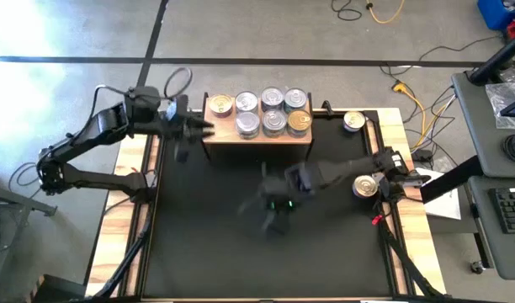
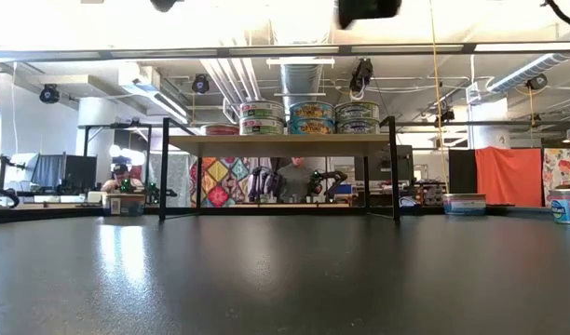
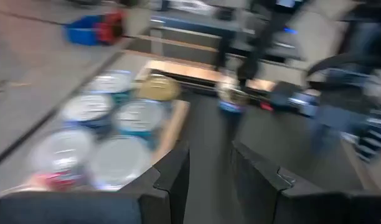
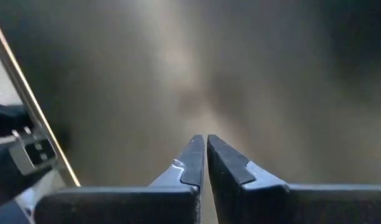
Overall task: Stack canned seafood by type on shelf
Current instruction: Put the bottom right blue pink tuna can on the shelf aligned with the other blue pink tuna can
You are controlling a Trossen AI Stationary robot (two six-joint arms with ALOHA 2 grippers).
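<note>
Left gripper [image 1: 200, 130] moving just off the left end of the shelf [image 1: 257, 139], jaws cracked open a little with nothing between them. Fingers [image 3: 175, 171] in the wrist view showing a narrow gap and only dark mat beyond it. Right gripper [image 1: 270, 215] hanging over the middle of the black table [image 1: 199, 252], fingers pressed together, empty, looking blurred in the overhead.

Moving outward: shelf up at the far edge of the mat, loaded with the canned seafood [image 1: 273, 112]. Roughly seven lids visible from above, mostly silver, with one gold lid [image 1: 221, 104] at the left end and another at the front right corner. From table level, looks like two-high stacks [image 2: 311, 117] on the board. Two loose cans off to the right: one [image 1: 353, 121] just past the shelf's right end, another [image 1: 364, 185] near the right arm's elbow by the table edge.

Handling-wise, probably pretty forgiving. Rigid metal, a bit of heft for the size, not crushable. Smooth round walls likely slick though, so best bet is pinching straight across the short side wall through the centre, jaws level. Lids flat enough to stack, but probably easy to knock a stack sideways when setting down.
</note>
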